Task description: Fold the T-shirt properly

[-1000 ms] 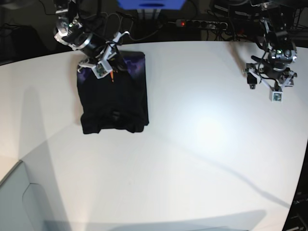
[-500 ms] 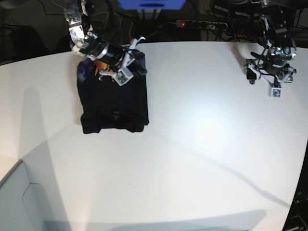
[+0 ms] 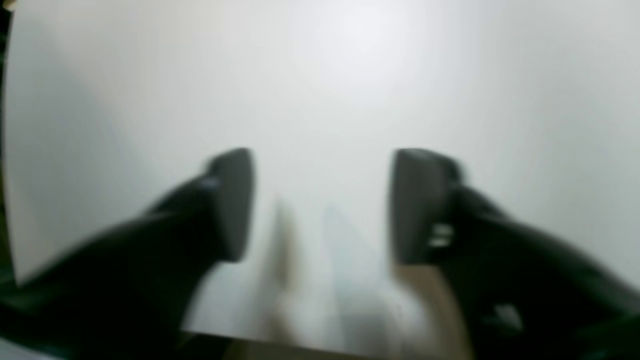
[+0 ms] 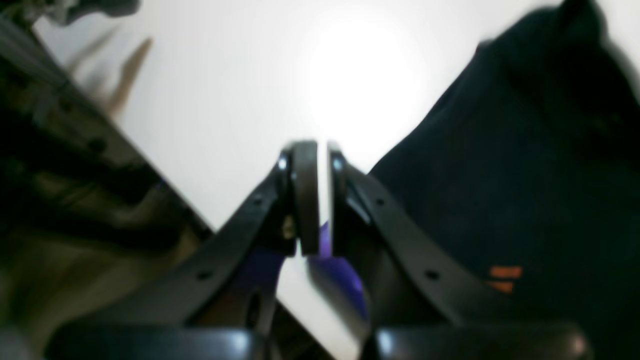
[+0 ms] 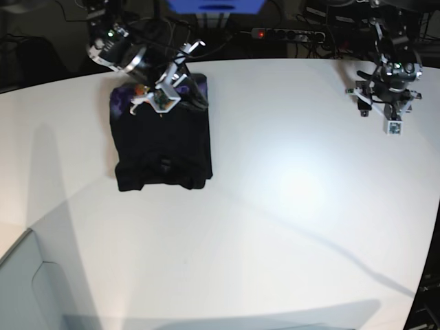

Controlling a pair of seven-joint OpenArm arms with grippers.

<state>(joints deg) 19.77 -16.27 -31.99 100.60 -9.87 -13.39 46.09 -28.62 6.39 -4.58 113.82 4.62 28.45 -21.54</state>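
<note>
The black T-shirt (image 5: 161,148) lies folded into a rectangle on the white table at the back left, with purple print showing at its far edge (image 5: 124,96). My right gripper (image 5: 177,93) hovers over the shirt's far edge. In the right wrist view its jaws (image 4: 322,200) are shut to a thin slit with no cloth clearly held, and the shirt (image 4: 500,200) lies to their right with a small orange mark. My left gripper (image 5: 375,103) is at the back right, far from the shirt. In the left wrist view it (image 3: 320,205) is open and empty over bare table.
The white table (image 5: 289,206) has a curved back edge. Behind it lie a power strip (image 5: 289,33) with a red light, cables and a blue object (image 5: 216,5). A grey surface (image 5: 27,289) sits at the front left corner.
My right gripper swung from the shirt's back-left corner toward its back middle and lifted a little. My left gripper drew slightly back. The shirt has not visibly moved.
</note>
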